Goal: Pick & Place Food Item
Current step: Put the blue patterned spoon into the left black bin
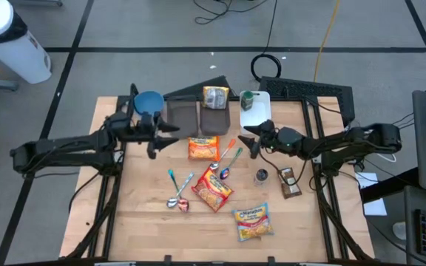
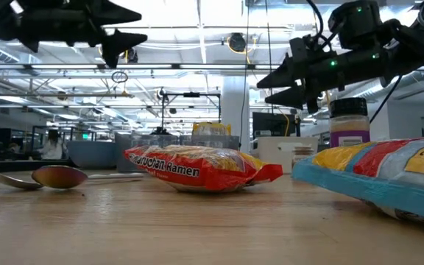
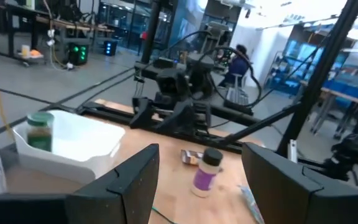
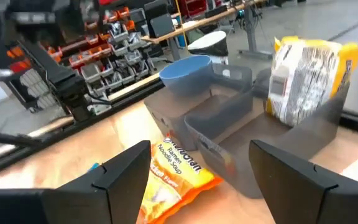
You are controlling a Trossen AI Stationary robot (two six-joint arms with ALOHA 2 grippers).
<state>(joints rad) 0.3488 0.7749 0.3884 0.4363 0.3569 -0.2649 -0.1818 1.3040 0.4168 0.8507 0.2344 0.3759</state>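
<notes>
I see my left gripper (image 1: pixel 174 133) and right gripper (image 1: pixel 244 137) raised above the table (image 1: pixel 139 214), fingers apart, empty. Between them lies the orange ramen packet (image 1: pixel 203 148), before dark grey bins (image 1: pixel 198 114); one holds a yellow packet (image 1: pixel 215 97). A white tray (image 1: pixel 259 112) holds a green-lidded jar (image 1: pixel 247 99).

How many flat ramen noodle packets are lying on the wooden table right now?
3: an orange ramen packet beside the dark grey bins, a red ramen packet mid-table, and a yellow-and-blue ramen packet near the front edge. The bagged item standing in a bin isn't counted.
</notes>
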